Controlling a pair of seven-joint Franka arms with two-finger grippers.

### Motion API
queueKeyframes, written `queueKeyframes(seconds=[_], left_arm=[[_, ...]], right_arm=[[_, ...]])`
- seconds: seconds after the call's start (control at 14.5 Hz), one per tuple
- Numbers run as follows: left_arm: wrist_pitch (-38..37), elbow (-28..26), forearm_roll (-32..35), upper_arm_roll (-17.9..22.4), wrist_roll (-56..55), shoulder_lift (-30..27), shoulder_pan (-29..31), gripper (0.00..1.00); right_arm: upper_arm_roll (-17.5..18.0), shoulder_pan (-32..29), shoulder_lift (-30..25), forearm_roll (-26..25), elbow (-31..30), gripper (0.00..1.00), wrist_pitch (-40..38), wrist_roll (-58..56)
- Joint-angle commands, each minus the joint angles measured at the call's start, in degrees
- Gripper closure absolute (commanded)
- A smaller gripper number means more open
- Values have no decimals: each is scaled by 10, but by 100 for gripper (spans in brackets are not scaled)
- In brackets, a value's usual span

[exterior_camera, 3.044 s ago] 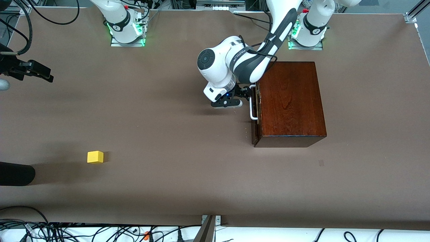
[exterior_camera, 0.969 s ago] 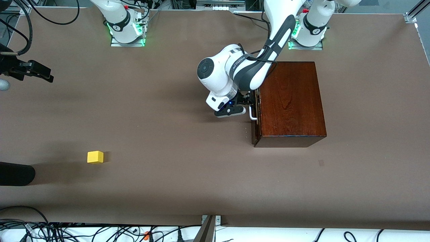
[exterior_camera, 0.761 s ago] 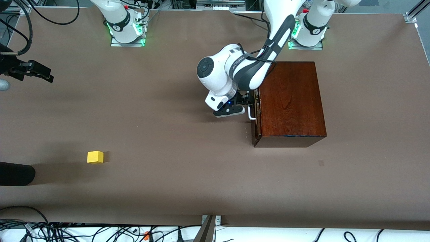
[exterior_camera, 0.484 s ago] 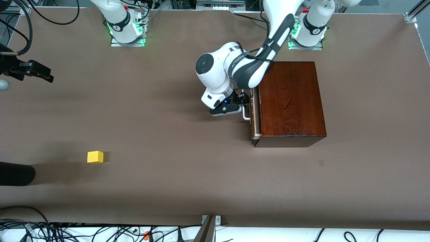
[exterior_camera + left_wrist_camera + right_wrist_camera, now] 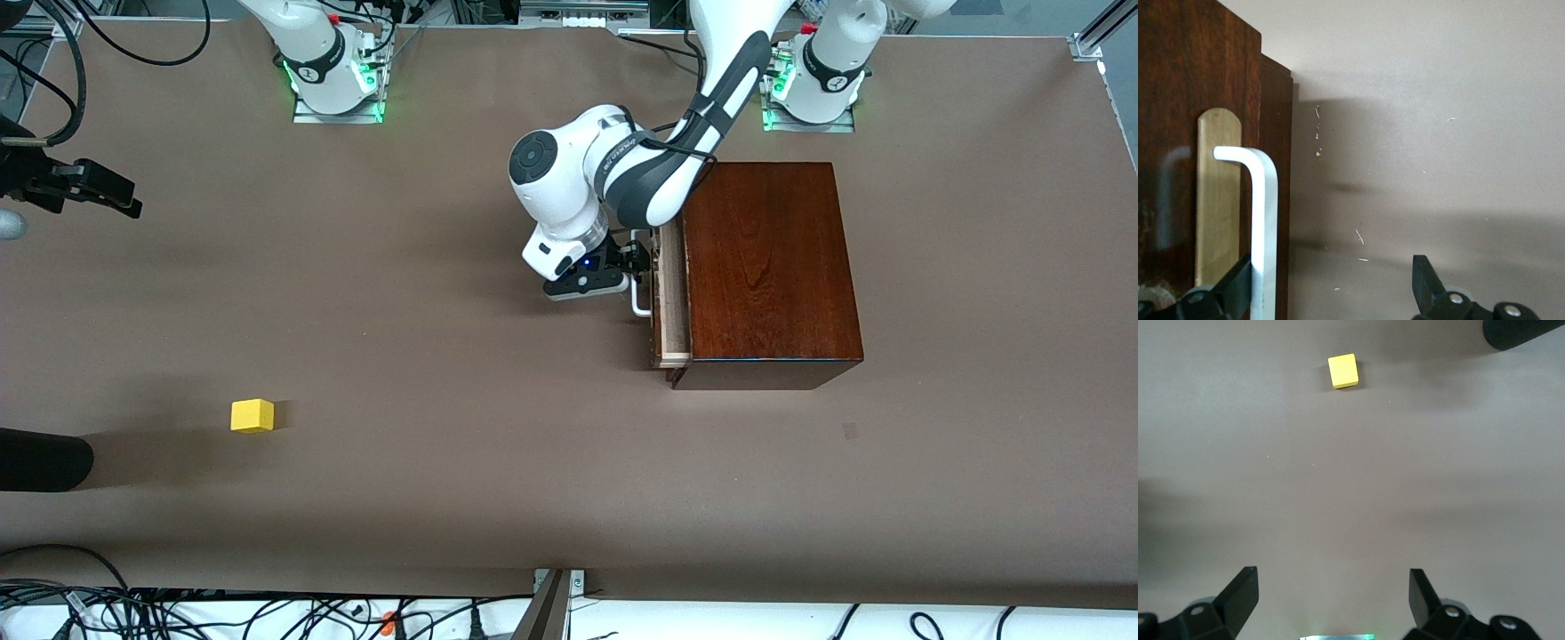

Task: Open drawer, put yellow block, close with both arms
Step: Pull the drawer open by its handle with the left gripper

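Observation:
The dark wooden box (image 5: 765, 267) stands near the left arm's base. Its drawer (image 5: 672, 302) is pulled out a short way and shows a strip of pale interior. My left gripper (image 5: 642, 256) is open at the white handle (image 5: 640, 300). In the left wrist view (image 5: 1330, 267) the handle (image 5: 1265, 220) lies between the fingers, against one finger (image 5: 1238, 280). The yellow block (image 5: 252, 415) lies on the table toward the right arm's end, nearer the front camera. My right gripper (image 5: 124, 203) is open and empty, up in the air at that end; its wrist view (image 5: 1333, 573) shows the block (image 5: 1343, 371) well ahead.
A dark cylinder (image 5: 44, 460) juts in at the table's edge close to the yellow block; it also shows in the right wrist view (image 5: 1525, 333). Cables run along the table's front edge (image 5: 267, 613). Brown table surface (image 5: 444, 400) lies between block and box.
The left gripper closed in on the handle, then moved toward the right arm's end with it. The drawer has slid out a little. The right arm and the block have not moved.

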Motion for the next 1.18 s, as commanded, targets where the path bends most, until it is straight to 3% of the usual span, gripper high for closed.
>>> queueKeyframes(seconds=[0.0,0.55,1.11], left_arm=[[34,12,-50,-11,-30,13,-37,0],[35,66,-50,-11,-41,50,-45,0],[77,82,-71,-10,-65,58,-44,0]], right_arm=[[2,-4,-3,6,-2,0,-1,6],[2,-4,-3,6,-2,0,-1,6],[2,-4,-3,6,-3,0,-1,6]])
